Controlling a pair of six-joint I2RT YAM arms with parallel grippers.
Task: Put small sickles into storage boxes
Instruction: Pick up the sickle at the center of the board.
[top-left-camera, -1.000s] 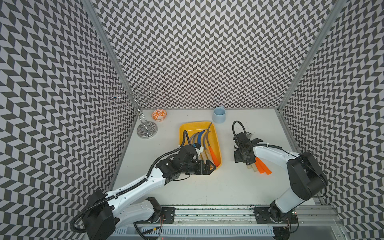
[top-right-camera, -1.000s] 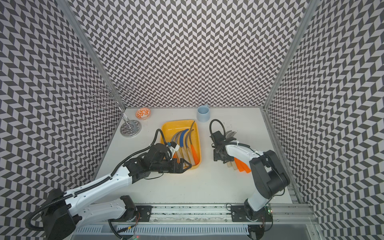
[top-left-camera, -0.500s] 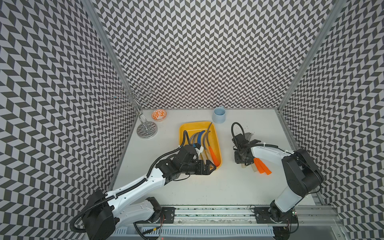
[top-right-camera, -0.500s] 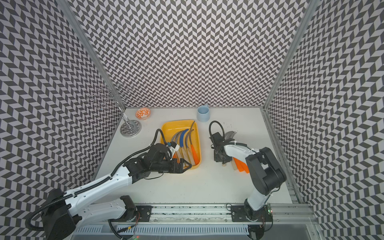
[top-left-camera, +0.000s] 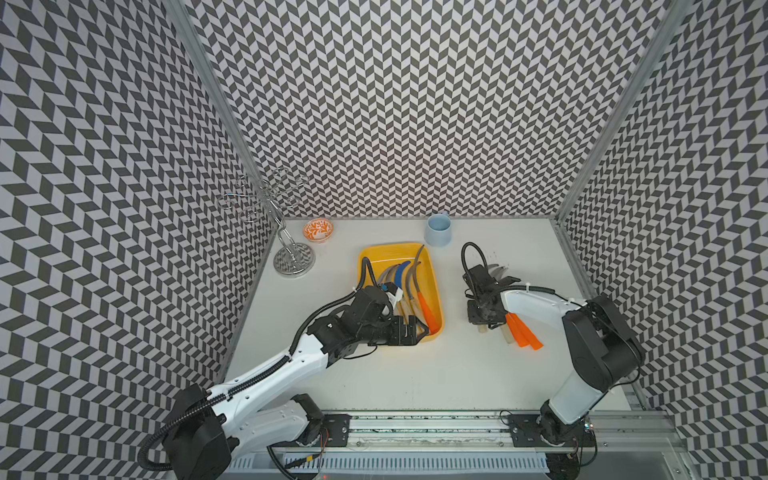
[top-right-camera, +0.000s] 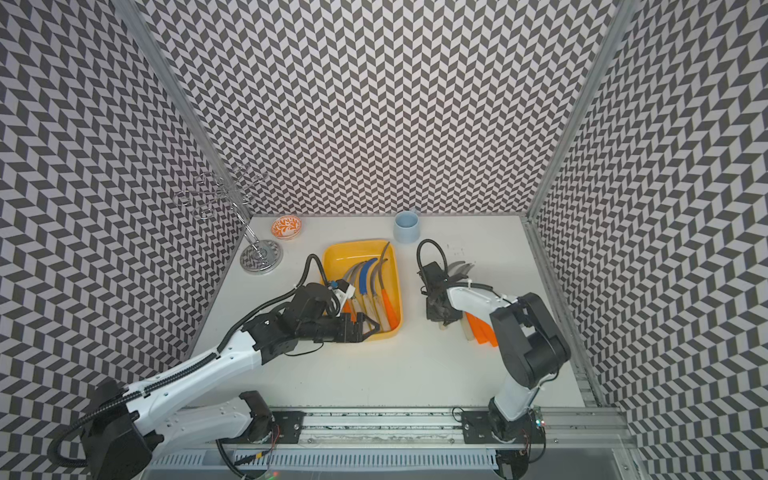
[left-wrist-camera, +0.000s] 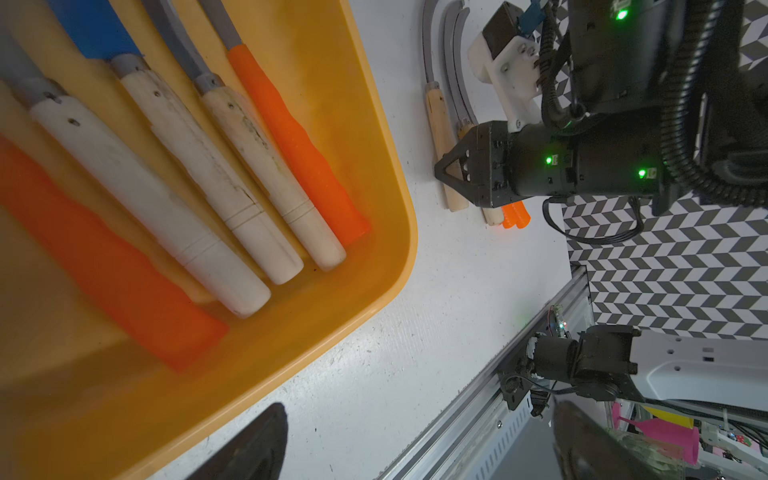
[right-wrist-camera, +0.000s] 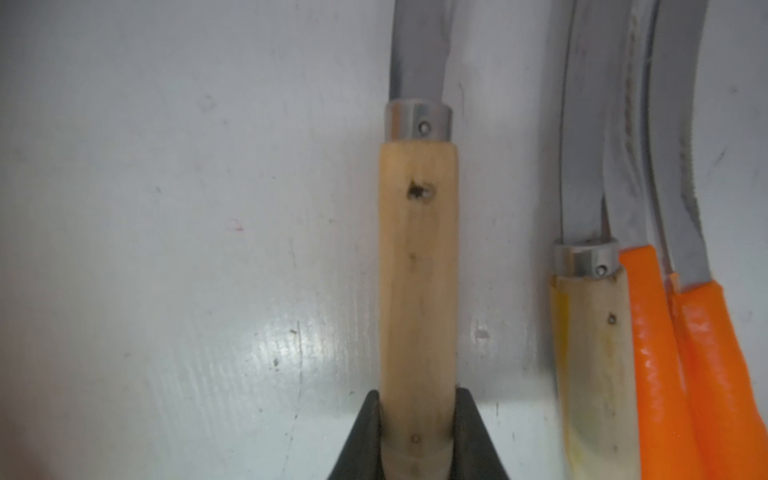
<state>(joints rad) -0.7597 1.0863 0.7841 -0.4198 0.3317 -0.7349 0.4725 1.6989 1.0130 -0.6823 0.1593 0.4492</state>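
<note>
The yellow storage box (top-left-camera: 362, 259) (top-right-camera: 328, 259) (left-wrist-camera: 399, 232) holds several small sickles, among them a blue-bladed one (top-left-camera: 400, 274) and an orange-handled one (top-left-camera: 428, 311). My left gripper (top-left-camera: 419, 330) (top-right-camera: 370, 328) (left-wrist-camera: 415, 444) is open at the box's near end, empty. To the right of the box, my right gripper (top-left-camera: 482, 320) (top-right-camera: 441, 318) (right-wrist-camera: 417, 399) is shut on the pale wooden handle of a sickle (right-wrist-camera: 417, 270) (left-wrist-camera: 440, 124) that lies on the white table. Beside it lie another wood-handled sickle (right-wrist-camera: 590, 332) and two orange-handled sickles (right-wrist-camera: 648, 353) (top-left-camera: 521, 332).
A pale blue cup (top-left-camera: 438, 230) stands behind the box. At the back left are an orange-patterned bowl (top-left-camera: 318, 229) and a wire rack on a round metal base (top-left-camera: 294, 257). Patterned walls close three sides, and a metal rail (top-left-camera: 415, 424) runs along the front.
My right gripper's jaws have closed onto the wooden handle, and its arm has shifted slightly. The left arm has also moved slightly.
</note>
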